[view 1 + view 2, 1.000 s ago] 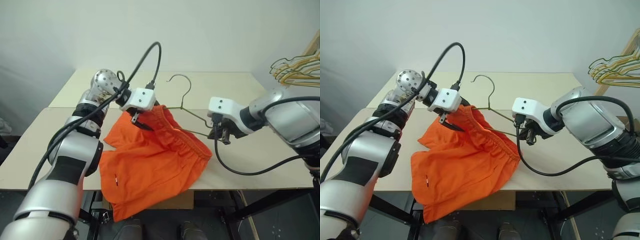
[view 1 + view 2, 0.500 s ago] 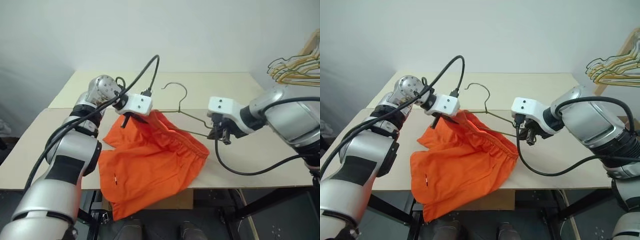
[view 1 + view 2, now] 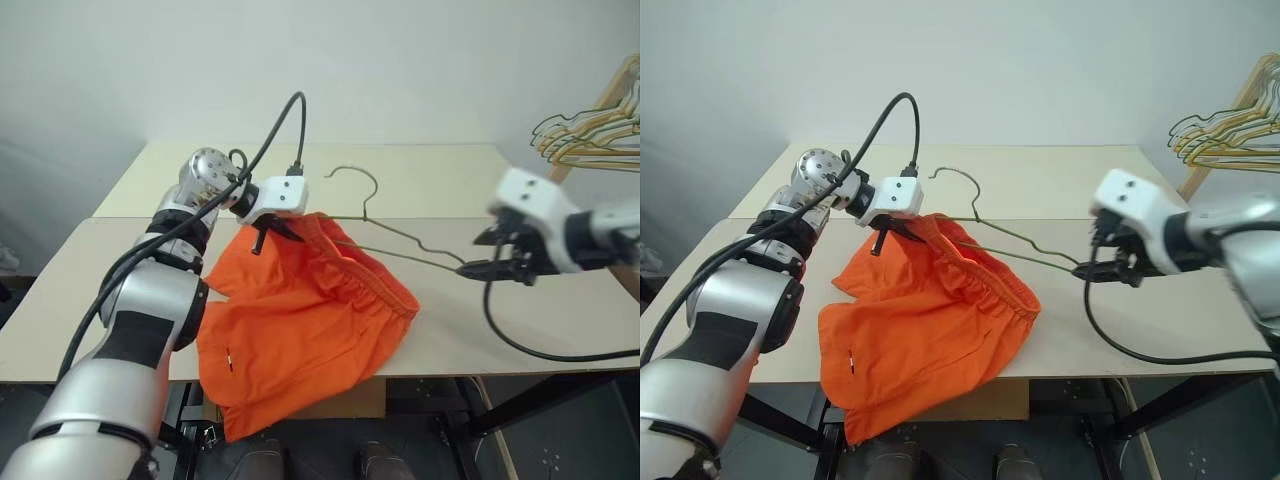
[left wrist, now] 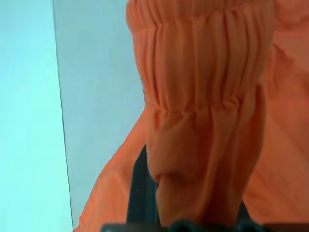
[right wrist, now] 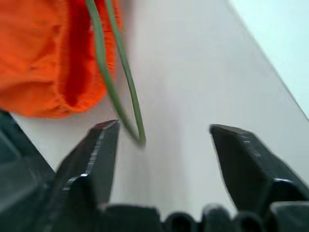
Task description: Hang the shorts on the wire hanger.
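The shorts (image 3: pixel 300 320) lie spread on the worktop (image 3: pixel 450 180), their lower part draping over its near edge, with the gathered waistband lifted at the far corner where the left gripper (image 3: pixel 268 232) has it pinched between pressed-together fingers; in the left wrist view the elastic folds (image 4: pixel 203 121) bunch directly over those fingers. The wire hanger (image 3: pixel 390 235) is threaded partway into the waist opening: its hook stands just beyond the left fingers, one shoulder disappears under the orange cloth, and the other shoulder sticks out bare toward the right gripper (image 3: pixel 497 268). That gripper's fingers are spread wide and empty, with the hanger's free corner (image 5: pixel 137 137) lying between and just ahead of the fingertips, touching neither. As a judgement, the task is about midway: one side of the hanger sits inside the waistband, but the shorts are not hung, since most of the fabric rests on the worktop and the exposed shoulder is uncovered. What is left seems to be drawing the waistband across that end, then lifting the hanger so the shorts hang free.
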